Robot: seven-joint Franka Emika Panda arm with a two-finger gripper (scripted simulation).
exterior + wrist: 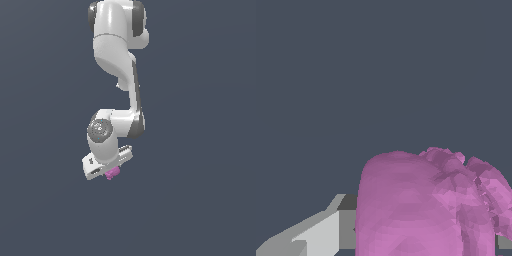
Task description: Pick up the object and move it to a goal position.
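Note:
The object (113, 173) is a small magenta-pink lumpy chunk sitting at the tip of my white gripper (110, 171), low in the exterior view. The hand is tilted and hangs from the bent white arm. In the wrist view the object (431, 205) looms large and close between my gripper's (416, 246) two fingers. One grey-white finger (318, 235) touches one side of it, and a sliver of the other finger (504, 242) shows at the far side. The gripper is shut on the object.
A plain dark grey-blue surface (200, 200) fills the background in both views. The white arm (117, 55) reaches down from the top of the exterior view. Nothing else shows.

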